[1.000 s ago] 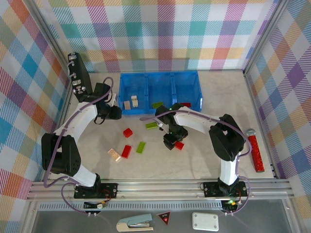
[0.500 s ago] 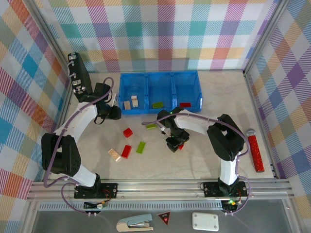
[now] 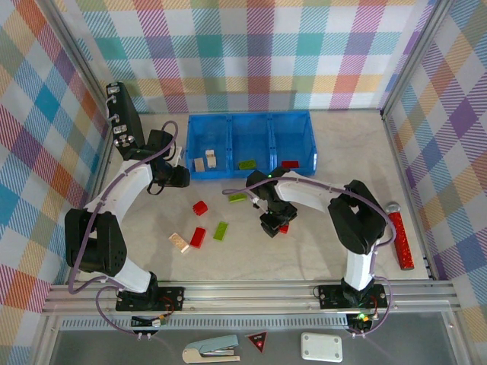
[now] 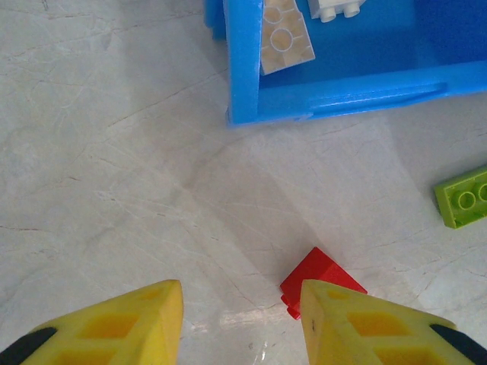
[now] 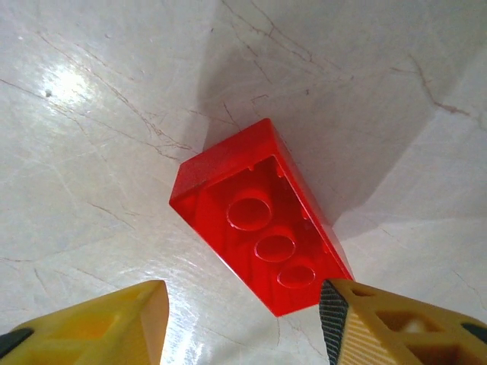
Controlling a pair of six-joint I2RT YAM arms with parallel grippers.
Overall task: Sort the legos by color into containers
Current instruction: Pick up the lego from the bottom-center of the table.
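1. Right gripper (image 5: 240,298): the yellow fingers stand apart and point down at the table (image 5: 91,91). Nothing is clamped.
2. A red lego (image 5: 259,243) lies on the table between those fingers, hollow underside up and set at a slant. One corner is touching or just beside the right-hand finger. The left-hand finger is clear of it.
3. From above, this lego sits on the near side of the blue tray (image 3: 249,116), in front of its right compartment and outside it.
4. Left gripper (image 4: 242,296): the fingers are apart with nothing between them, over bare table just off the tray's near left corner.
5. A second red lego (image 4: 319,275) lies on the table, partly hidden behind the left gripper's right-hand finger. Contact cannot be told.
6. A loose green lego (image 4: 463,196) lies further right, outside the tray.
7. Tray contents:
   - Left compartment: two cream legos (image 3: 199,164).
   - Middle compartment: one sorted green lego (image 3: 246,163).
   - Right compartment: one sorted red lego (image 3: 290,163).
8. Three more pieces lie loose nearer the arm bases. A third red lego (image 3: 198,236) has a second loose green lego (image 3: 221,230) just beside it on the right. A loose cream lego (image 3: 179,242) lies just beside it on the left.
9. A red glittery stick (image 3: 400,237) lies near the table's right edge, well apart from the bricks.
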